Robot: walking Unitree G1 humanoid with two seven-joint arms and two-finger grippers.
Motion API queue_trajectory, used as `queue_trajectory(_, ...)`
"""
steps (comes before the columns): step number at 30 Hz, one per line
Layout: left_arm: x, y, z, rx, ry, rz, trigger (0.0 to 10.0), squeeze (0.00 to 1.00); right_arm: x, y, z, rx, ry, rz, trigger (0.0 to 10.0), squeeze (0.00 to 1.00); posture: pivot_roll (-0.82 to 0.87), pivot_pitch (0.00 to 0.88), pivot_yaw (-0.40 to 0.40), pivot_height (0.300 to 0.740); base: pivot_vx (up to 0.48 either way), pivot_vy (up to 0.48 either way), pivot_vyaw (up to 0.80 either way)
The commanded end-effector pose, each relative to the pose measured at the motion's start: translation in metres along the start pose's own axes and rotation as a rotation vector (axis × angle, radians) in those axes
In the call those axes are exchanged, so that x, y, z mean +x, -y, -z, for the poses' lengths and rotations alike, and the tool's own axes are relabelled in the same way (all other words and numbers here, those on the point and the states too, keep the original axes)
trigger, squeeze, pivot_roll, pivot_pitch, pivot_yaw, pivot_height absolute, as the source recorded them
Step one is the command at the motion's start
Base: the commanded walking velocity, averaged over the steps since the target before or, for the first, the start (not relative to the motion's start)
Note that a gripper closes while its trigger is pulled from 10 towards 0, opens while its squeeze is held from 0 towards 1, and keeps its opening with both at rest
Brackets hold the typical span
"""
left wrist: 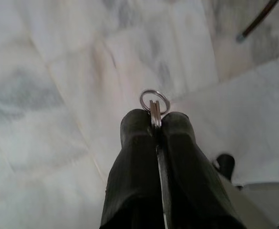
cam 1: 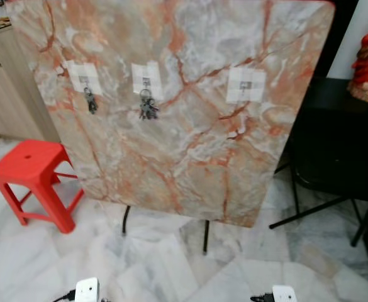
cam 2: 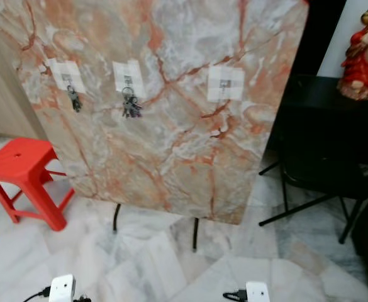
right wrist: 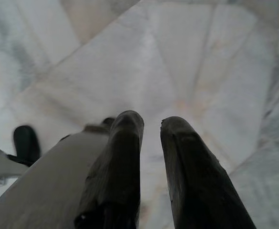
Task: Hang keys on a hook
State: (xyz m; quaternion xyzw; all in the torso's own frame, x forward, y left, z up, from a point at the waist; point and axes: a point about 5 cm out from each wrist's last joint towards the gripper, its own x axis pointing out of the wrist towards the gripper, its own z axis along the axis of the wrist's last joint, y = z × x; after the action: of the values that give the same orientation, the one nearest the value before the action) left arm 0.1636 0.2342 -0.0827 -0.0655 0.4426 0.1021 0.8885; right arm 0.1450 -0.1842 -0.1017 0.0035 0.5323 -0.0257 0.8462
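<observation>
So the left gripper [left wrist: 156, 125] is clamped tight on the keys [left wrist: 154, 107], w/ the ring poking out just past the fingertips and the rest hidden between the fingers. The arm is down low, pointing at the floor [left wrist: 58, 95].

Right gripper [right wrist: 151, 125] has its fingers slightly apart, nothing in them, but it's moving.

Up ahead is the marble board [cam 1: 190, 157] w/ three hooks on white pads. Left hook [cam 1: 83, 80] and middle hook [cam 1: 146, 82] each have a bunch hanging already; right hook [cam 1: 246, 85] is free, so prob the target.

Handling-wise, imo: keys are light, hard metal, and slippery against rubbery fingers. The ring is thin, stiff and small, so there's not much margin threading it over a tiny hook. The grip looks decent bc the ring's hole stays exposed. I'd keep pinching the blades, not the ring. The bunch can swivel, and the hook looks stuck on, so don't yank.
</observation>
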Motion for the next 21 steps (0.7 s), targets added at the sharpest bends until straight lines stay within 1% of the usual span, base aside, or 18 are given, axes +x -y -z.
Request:
queue_trajectory(1,-0.0004,-0.0009,0.0022,0.005,-0.01,-0.004,10.0,0.0,0.0004,-0.0031,-0.0018,0.0,0.005,-0.009,10.0,0.0,-0.03,0.0,-0.002,0.736,0.0,-0.368,0.0)
queue_trajectory(15,0.0007,0.0039,-0.0007,0.023,0.0,0.012,10.0,0.0,0.0004,-0.0029,-0.0027,0.01,0.011,-0.009,10.0,0.0,-0.03,0.0,0.0,0.736,0.0,-0.366,0.0)
queue_trajectory(21,0.0009,0.0024,-0.0023,0.029,0.001,0.013,10.0,0.0,0.0004,-0.0031,-0.0032,0.031,0.016,-0.007,10.0,0.0,-0.04,0.0,0.004,0.736,0.0,-0.367,0.0)
